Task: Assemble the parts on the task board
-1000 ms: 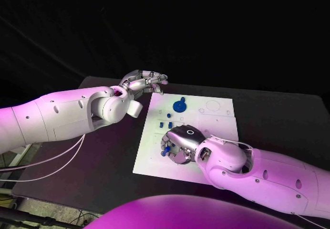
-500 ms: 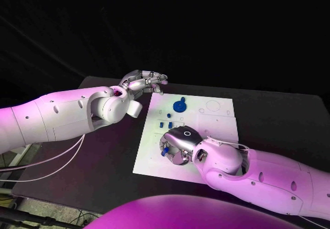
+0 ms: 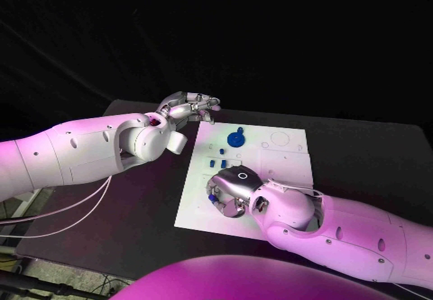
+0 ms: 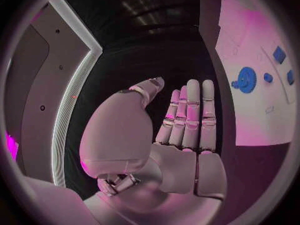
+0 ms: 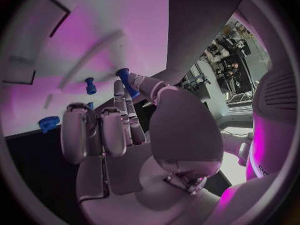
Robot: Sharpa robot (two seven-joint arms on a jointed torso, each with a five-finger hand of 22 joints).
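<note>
The white task board (image 3: 285,157) lies mid-table. On its far part sits a blue gear (image 3: 236,138); three small blue parts (image 3: 218,163) stand nearer. My right hand (image 3: 231,190) hovers low over the board's near left area. In the right wrist view it pinches a blue peg (image 5: 127,81) between thumb and finger, close to the board (image 5: 119,20), where another blue peg (image 5: 90,85) stands. My left hand (image 3: 189,106) hangs off the board's far left corner. Its fingers (image 4: 190,115) are straight and hold nothing, with the gear (image 4: 245,79) beside them.
The black table (image 3: 361,150) runs round the board, with bare surface to its right and far side. My left forearm (image 3: 90,153) crosses above the table's left part. The pinched blue peg (image 3: 213,199) shows at my right hand's left side.
My right hand has slid a little to the left and nearer over the board. The left arm and the gear have not moved.
</note>
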